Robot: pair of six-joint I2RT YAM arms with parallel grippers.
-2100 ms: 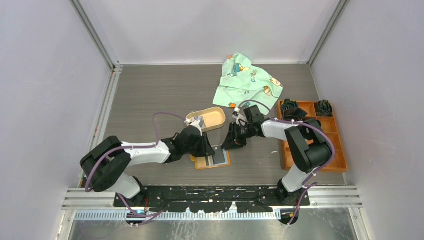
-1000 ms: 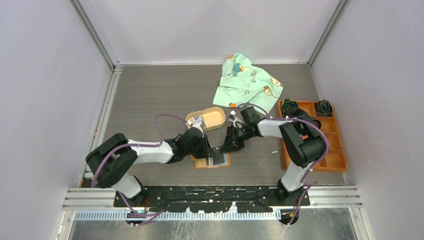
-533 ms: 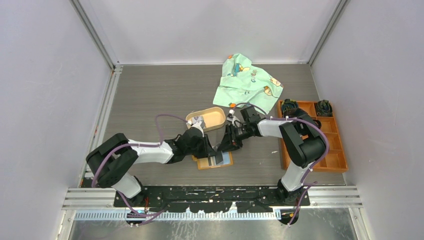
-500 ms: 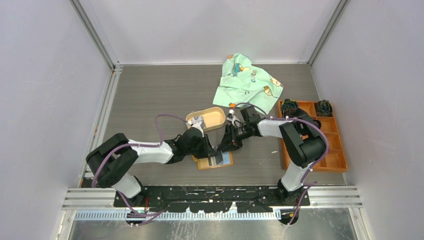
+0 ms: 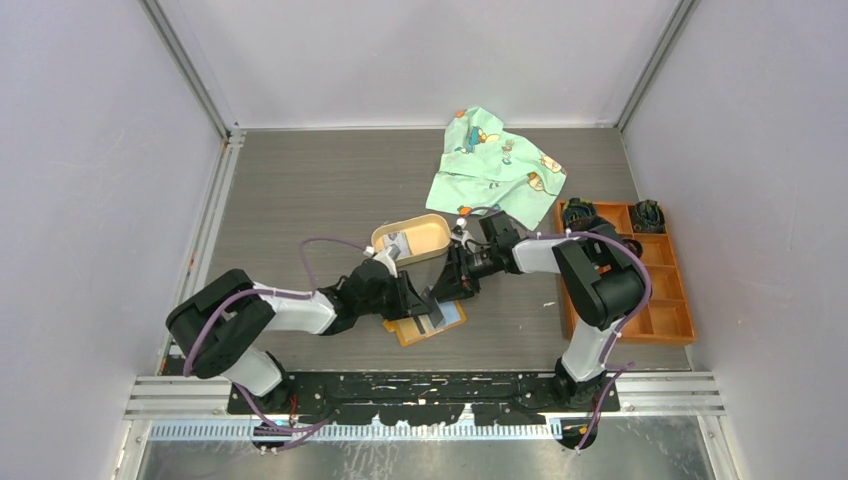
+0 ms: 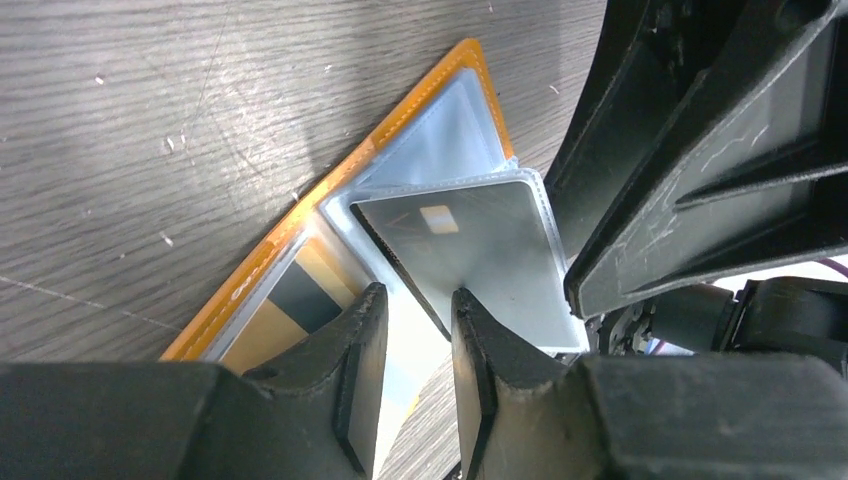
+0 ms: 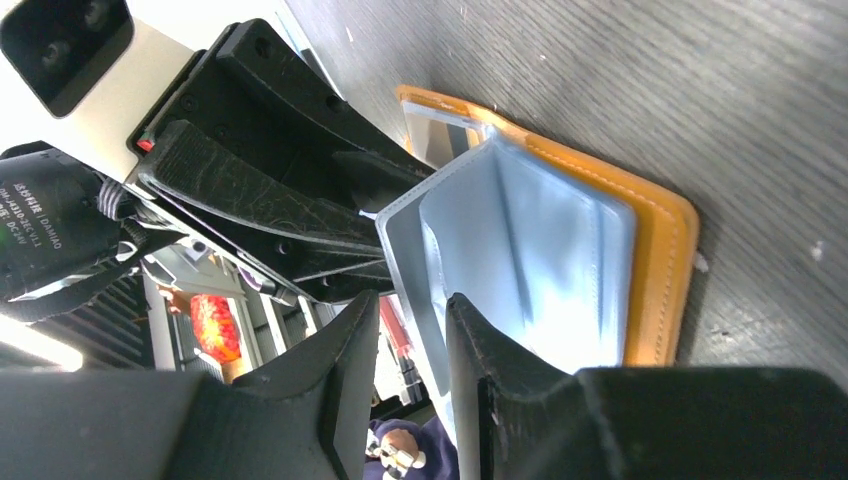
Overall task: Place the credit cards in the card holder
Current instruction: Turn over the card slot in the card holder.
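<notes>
Two glossy clear sleeves (one upright) in flat orange card holder.

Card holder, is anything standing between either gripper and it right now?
Nothing visible does. The card holder lies open on the table, and the left gripper and right gripper are both at it from opposite sides, the right one with a raised clear sleeve between its narrowly parted fingers. Whether they clamp it is unclear.

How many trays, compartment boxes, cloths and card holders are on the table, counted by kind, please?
card holder: 1
oval tray: 1
compartment box: 1
patterned cloth: 1
Total: 4
</notes>
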